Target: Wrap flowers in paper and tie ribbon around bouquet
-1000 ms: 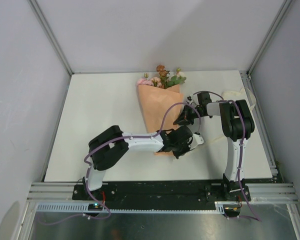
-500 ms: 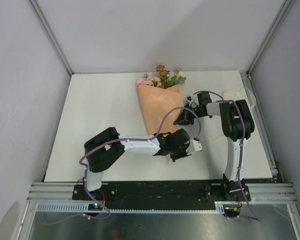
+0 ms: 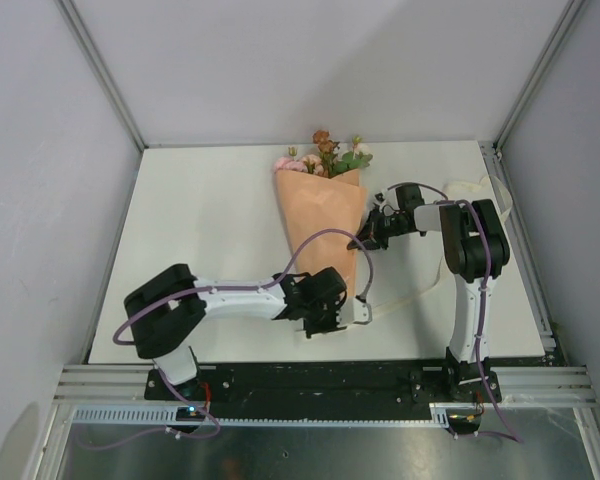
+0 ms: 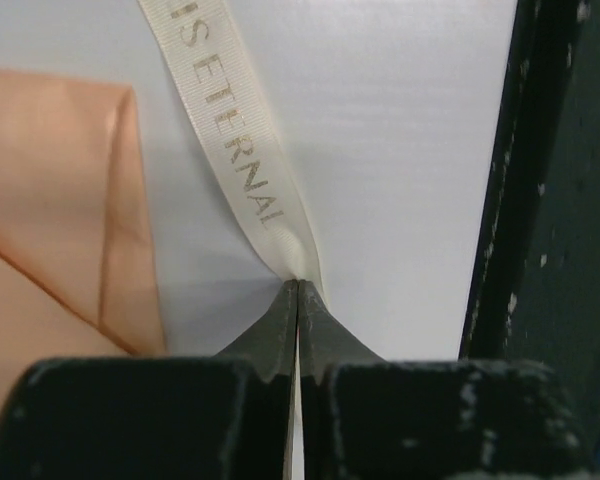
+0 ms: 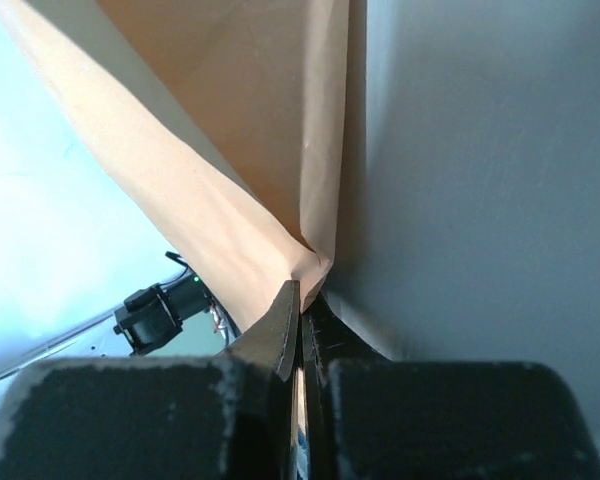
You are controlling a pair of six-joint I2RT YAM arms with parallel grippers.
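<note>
Bouquet lies near-to-far, blooms pointing far (left jaws clamp ribbon, right jaws clamp paper).

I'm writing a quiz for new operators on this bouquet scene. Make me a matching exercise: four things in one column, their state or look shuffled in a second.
Column one
1. left fingers
2. right fingers
3. flowers
4. ribbon

Column two
A. cream, printed with letters
B. shut on the edge of the paper
C. poking out of the paper's far end
D. shut on the ribbon

Pairs: 1-D, 2-B, 3-C, 4-A
</note>
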